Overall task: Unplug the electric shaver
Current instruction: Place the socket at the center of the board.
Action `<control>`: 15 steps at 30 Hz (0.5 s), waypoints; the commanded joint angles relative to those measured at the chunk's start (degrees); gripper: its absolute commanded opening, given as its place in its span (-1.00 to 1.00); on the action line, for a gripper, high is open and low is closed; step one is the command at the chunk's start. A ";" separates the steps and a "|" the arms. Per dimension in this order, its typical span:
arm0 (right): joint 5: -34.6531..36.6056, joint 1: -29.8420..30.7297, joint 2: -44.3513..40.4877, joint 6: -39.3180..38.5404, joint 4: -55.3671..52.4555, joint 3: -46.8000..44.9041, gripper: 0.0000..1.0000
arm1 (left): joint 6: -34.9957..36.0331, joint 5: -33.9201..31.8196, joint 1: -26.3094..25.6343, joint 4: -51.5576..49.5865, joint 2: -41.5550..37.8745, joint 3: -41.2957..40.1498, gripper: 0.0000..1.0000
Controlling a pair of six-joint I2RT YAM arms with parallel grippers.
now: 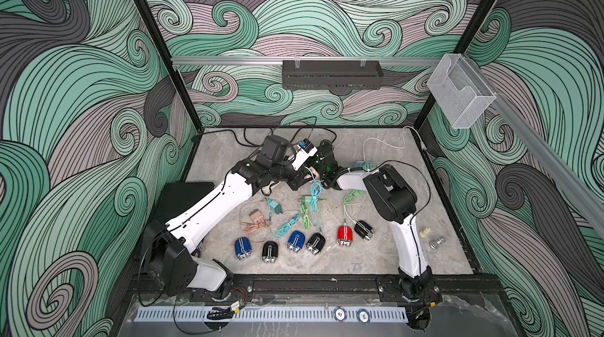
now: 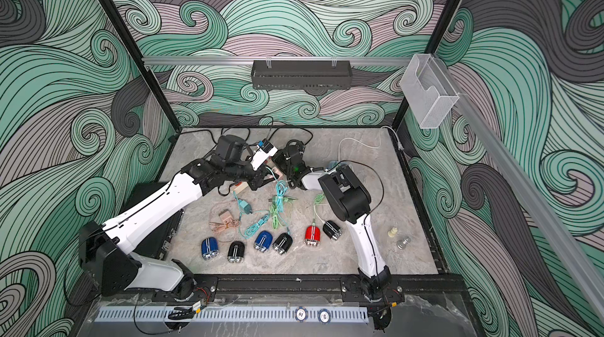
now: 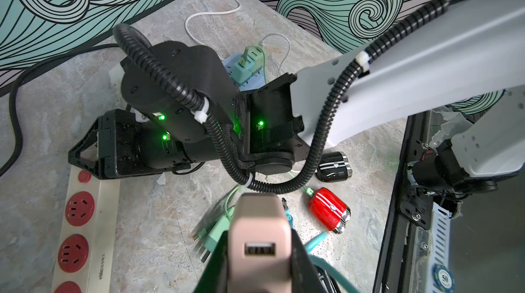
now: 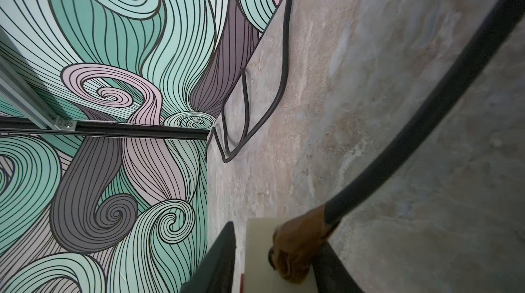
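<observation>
Both top views: six shavers (image 1: pixel 296 241) in a row, lower middle: two blue, three black, one red | left wrist: left claw (image 3: pixel 258 249) clamped on one pink adapter (image 3: pixel 255 217), bottom centre; power strip (image 3: pixel 110 220) lower left, three red sockets (image 3: pixel 79 210) | right wrist: right claw (image 4: pixel 277 240) apart, straddling strip end, bottom.

The left arm (image 1: pixel 212 204) and right arm (image 1: pixel 407 243) are wearing white shells between black joints. Ribbed black conduit (image 3: pixel 329 112) with white zip ties (image 3: pixel 362 60) is running along the right arm; the left gripper (image 3: pixel 260 266) is showing black fingers (image 3: pixel 302 266).
</observation>
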 commanded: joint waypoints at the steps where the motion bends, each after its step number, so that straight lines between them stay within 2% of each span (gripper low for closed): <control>1: 0.39 -0.25 -0.34 -0.12 0.14 -0.84 -0.08 | 0.27 -0.54 -0.28 -0.10 -0.20 0.62 -1.00; 7: 0.26 -0.50 -1.00 -0.45 -0.96 -1.89 0.05 | 0.29 -0.78 -0.28 -0.07 0.02 0.72 -1.00; 15: 1.31 -0.80 -2.65 -1.19 -5.29 -3.42 0.09 | 0.18 -0.92 -0.28 -0.07 0.15 0.72 -1.00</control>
